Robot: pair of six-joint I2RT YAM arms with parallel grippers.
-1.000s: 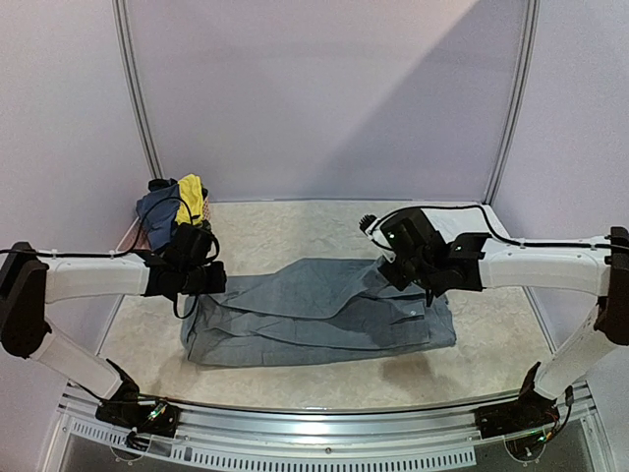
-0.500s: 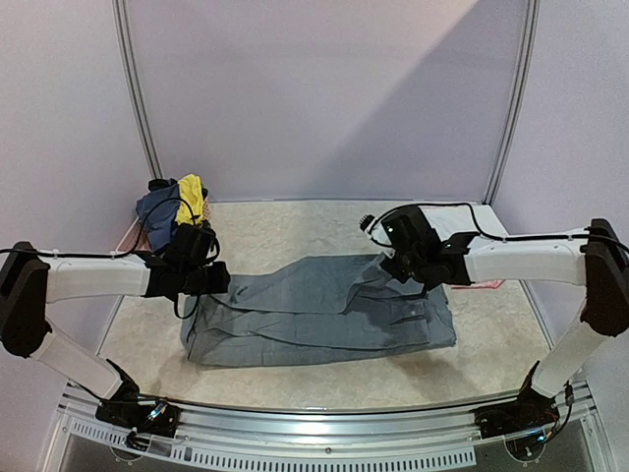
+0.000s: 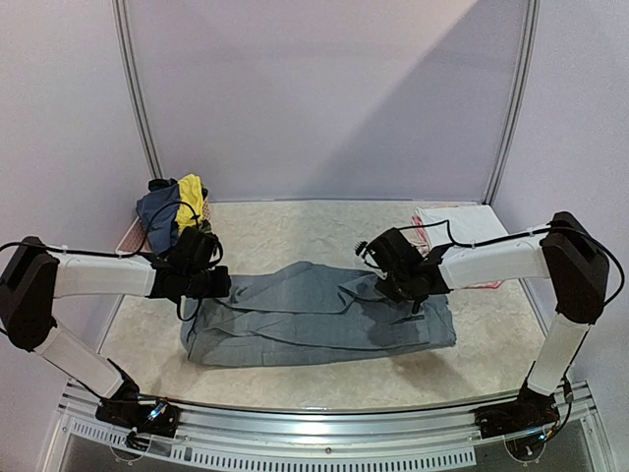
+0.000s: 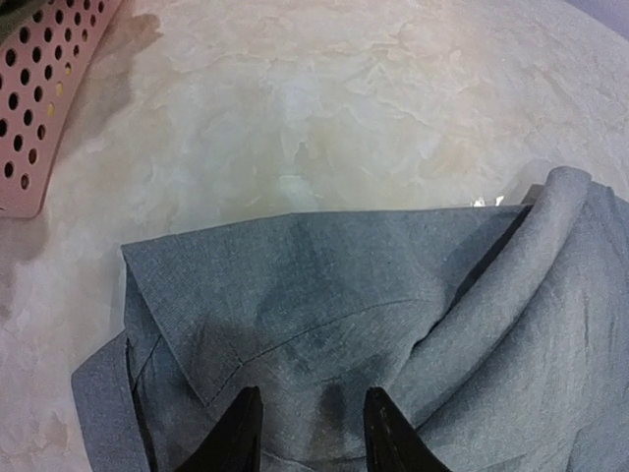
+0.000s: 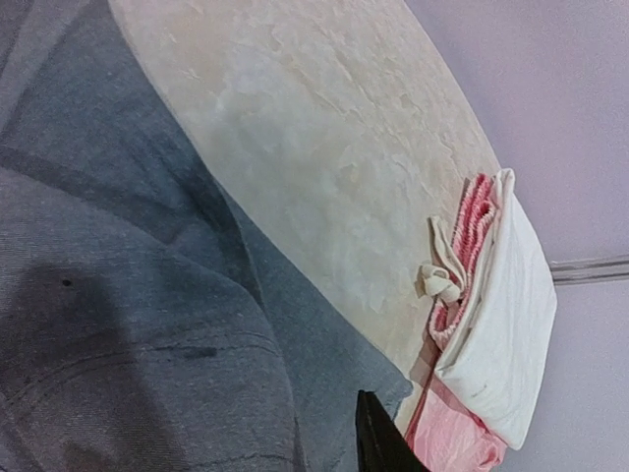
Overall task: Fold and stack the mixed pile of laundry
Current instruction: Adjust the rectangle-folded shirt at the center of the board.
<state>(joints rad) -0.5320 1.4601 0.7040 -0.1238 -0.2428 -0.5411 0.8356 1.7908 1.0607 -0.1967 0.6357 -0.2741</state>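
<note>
The grey trousers (image 3: 314, 315) lie folded lengthwise across the middle of the table. My left gripper (image 3: 208, 283) hangs just above their left end, open and empty; its two black fingertips (image 4: 241, 438) stand apart over the grey cloth (image 4: 324, 295). My right gripper (image 3: 411, 287) sits low on the trousers' right part. Only one black finger (image 5: 378, 442) shows there, off centre; grey cloth (image 5: 128, 295) hides the other. A navy top (image 3: 157, 208) and a yellow garment (image 3: 192, 197) sit heaped at the back left. Folded white and pink pieces (image 3: 454, 228) lie at the back right.
A pink lattice basket (image 4: 44, 88) stands at the back left under the navy and yellow heap. The white and pink stack (image 5: 491, 324) lies close beyond the trousers' right end. Walls close the table at the back and sides.
My right gripper has moved down onto the trousers, uncovering the white and pink stack behind it. The trousers' upper layer has shifted slightly. My left gripper has hardly moved.
</note>
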